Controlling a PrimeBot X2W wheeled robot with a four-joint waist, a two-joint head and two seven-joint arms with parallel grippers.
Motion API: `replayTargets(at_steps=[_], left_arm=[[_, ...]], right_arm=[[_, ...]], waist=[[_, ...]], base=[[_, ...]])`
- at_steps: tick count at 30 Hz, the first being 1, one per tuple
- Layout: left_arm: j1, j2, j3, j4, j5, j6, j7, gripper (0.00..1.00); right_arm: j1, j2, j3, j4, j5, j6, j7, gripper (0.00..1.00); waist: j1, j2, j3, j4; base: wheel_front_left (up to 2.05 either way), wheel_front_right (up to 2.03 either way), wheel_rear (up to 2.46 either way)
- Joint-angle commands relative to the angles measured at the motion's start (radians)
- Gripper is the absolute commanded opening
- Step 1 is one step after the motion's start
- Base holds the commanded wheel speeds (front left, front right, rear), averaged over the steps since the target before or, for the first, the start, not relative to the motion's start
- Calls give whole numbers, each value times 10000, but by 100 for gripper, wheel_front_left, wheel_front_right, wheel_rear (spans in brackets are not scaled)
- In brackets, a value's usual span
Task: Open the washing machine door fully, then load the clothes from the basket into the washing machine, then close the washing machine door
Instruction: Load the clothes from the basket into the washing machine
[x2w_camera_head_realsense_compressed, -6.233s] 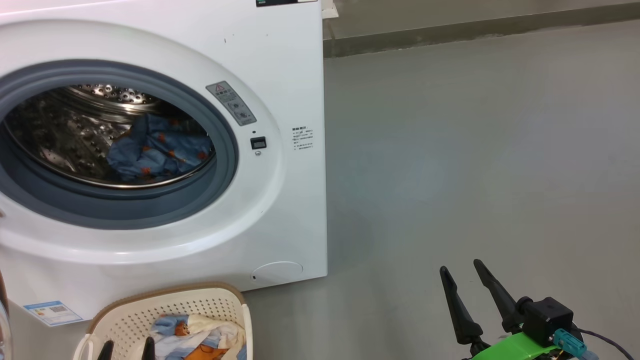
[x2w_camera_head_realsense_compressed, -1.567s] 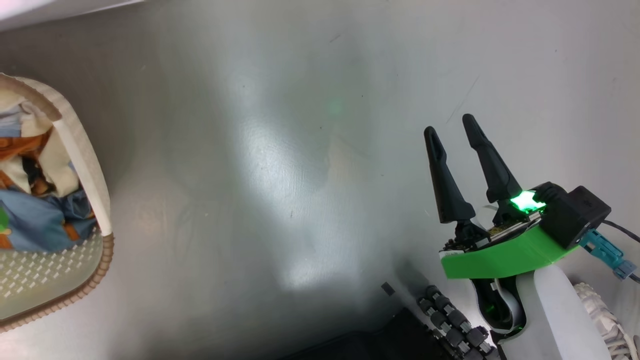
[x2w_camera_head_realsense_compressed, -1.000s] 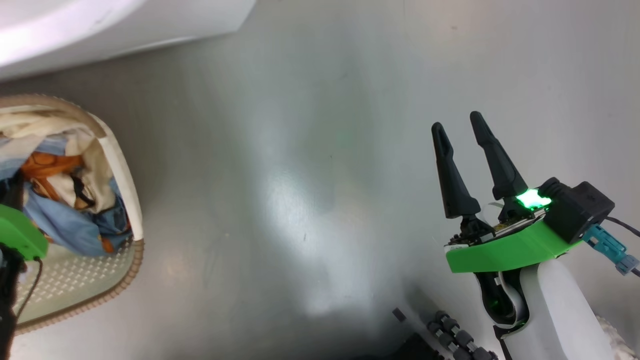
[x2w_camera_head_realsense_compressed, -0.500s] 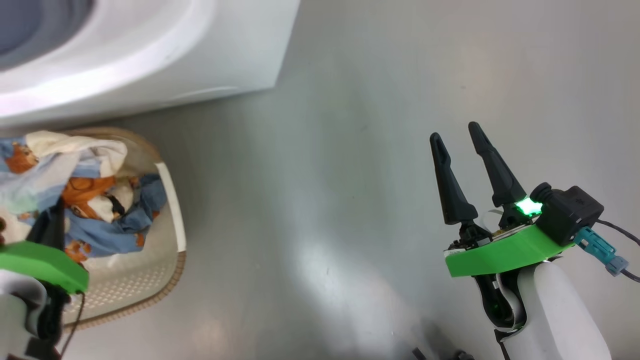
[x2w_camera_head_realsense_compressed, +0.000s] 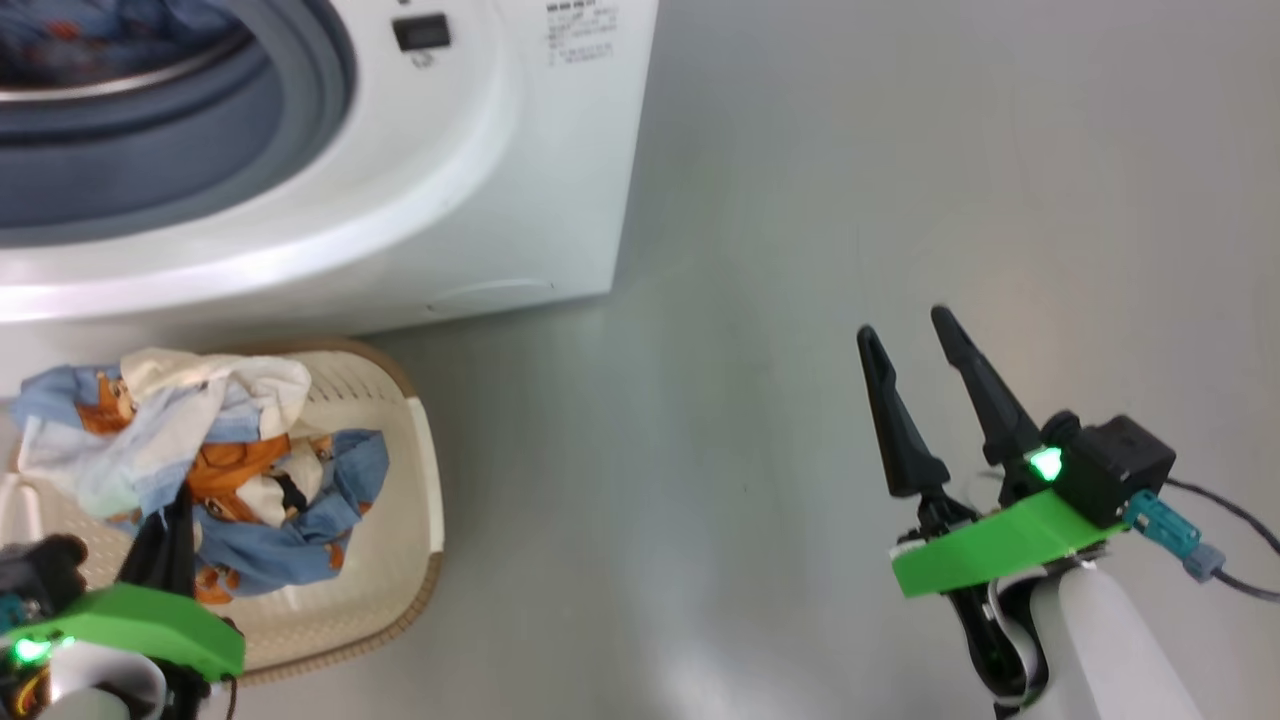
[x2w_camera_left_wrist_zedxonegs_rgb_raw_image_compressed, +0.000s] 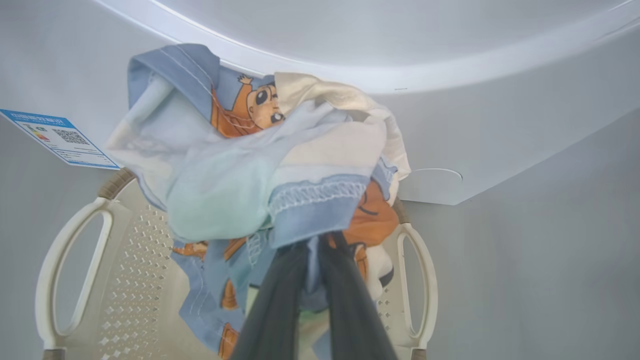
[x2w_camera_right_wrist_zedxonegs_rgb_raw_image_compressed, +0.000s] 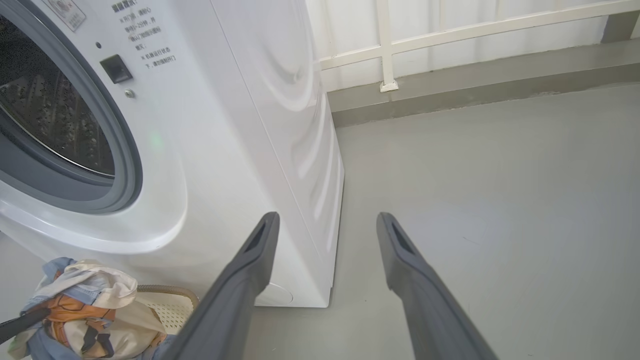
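Observation:
My left gripper is shut on the clothes, a light-blue, white and orange bundle bunched above the cream basket. From the head camera, the left gripper sits at the lower left with the clothes draped over the basket. The washing machine stands behind, its opening uncovered, with blue clothes inside the drum. The washing machine door is out of view. Over bare floor to the right, my right gripper is open and holds nothing. The right gripper points past the machine's corner.
A blue label is stuck low on the machine's front. Grey floor spreads to the right of the machine. A low wall ledge and white railing run behind it.
The head camera has tilted up, bringing the machine's front and drum opening into view. My left gripper has come down and now has the clothes bunched in it. The right gripper stays open.

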Motion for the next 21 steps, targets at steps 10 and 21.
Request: replayTargets(at_steps=[10, 21], left_arm=[[1600, -627, 1345, -2135, 1048, -144, -66, 0], [2859, -1153, 1603, -4272, 2038, -181, -66, 0]], right_arm=[[867, 30, 7, 291, -315, 62, -48, 100], [1354, 30, -87, 650, -498, 62, -48, 100]], waist=[[1, 0, -2380, 552], [1, 0, -3808, 723]], base=[[0, 0, 0], [0, 0, 0]])
